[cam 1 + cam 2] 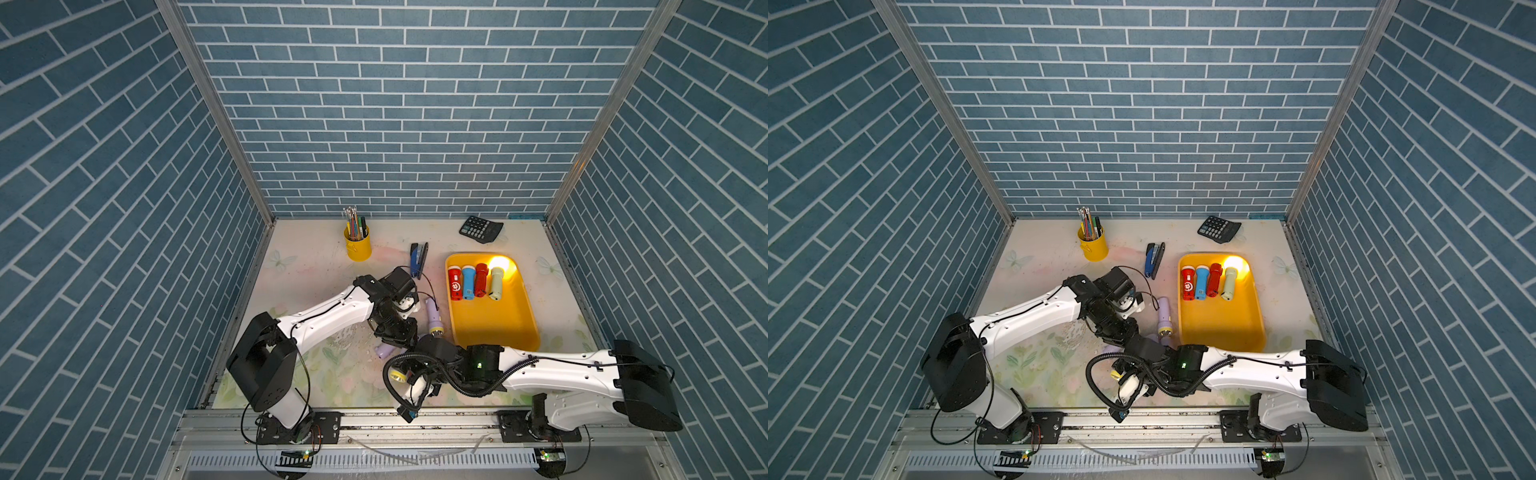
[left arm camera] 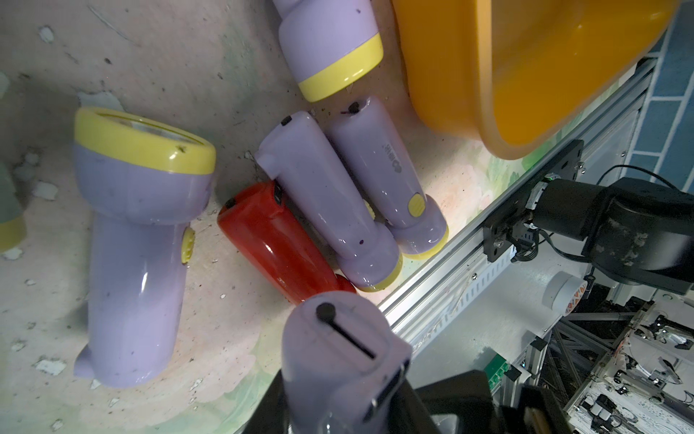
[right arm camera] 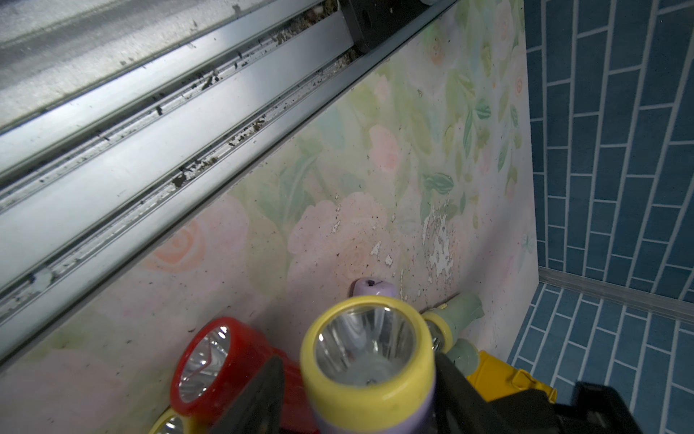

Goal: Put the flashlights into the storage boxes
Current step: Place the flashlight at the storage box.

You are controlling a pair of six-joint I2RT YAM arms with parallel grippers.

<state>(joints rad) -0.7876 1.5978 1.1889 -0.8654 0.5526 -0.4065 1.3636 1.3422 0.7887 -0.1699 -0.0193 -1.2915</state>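
While both my arms meet low over the table [image 1: 316, 257], holdings stand thus.

My left gripper [image 2: 349, 409]: clamped around a lilac flashlight [image 2: 338, 345], tail end showing. Just beyond it on the table lies one red flashlight [image 2: 278, 244], touching a lilac pair [image 2: 326, 195] that lies side by side. Past those is the orange-yellow tray [image 2: 525, 75].

My right gripper [image 3: 360, 398]: closing on a yellow-ringed lilac flashlight [image 3: 366, 338], lens facing outward. A red-headed flashlight [image 3: 214, 357] lies just beside one finger.

Inside the tray, away from both grippers: a row of four flashlights [image 1: 468, 282], red, blue, red, pale green, the last lit.
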